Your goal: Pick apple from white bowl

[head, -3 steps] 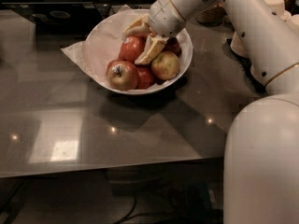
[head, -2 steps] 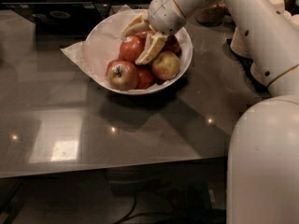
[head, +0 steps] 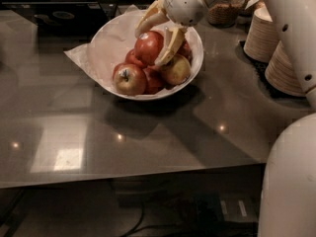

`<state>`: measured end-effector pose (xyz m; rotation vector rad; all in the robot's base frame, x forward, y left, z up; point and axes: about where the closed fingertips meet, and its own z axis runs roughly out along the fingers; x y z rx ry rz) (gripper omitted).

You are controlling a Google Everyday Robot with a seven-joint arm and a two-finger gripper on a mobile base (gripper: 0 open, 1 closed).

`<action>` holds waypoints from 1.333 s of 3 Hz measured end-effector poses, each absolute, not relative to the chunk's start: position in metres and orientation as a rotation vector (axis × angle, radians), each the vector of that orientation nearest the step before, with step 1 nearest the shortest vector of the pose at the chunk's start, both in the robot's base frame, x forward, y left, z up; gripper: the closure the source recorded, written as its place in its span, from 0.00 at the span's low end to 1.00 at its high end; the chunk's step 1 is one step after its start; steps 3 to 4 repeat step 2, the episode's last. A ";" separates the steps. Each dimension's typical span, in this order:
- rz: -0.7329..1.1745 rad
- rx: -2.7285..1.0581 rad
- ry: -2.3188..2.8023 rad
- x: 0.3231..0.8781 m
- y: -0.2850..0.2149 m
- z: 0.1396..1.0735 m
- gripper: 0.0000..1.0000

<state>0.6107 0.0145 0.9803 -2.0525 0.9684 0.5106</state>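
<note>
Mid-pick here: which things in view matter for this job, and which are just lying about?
Job:
- round glossy deep-red apple, gripped in the pincer
- pincer, over the bowl
- wide white bowl with crumpled paper lining

Lying about:
- yellow-green apple and red-yellow apple, in the same bowl
- stacked cream paper bowls, right
- woven basket, behind
</note>
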 end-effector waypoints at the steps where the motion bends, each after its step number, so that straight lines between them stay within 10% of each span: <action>1: 0.458 -2.021 0.955 0.589 0.003 1.003 1.00; 4: 0.458 -2.021 0.956 0.589 0.003 1.003 1.00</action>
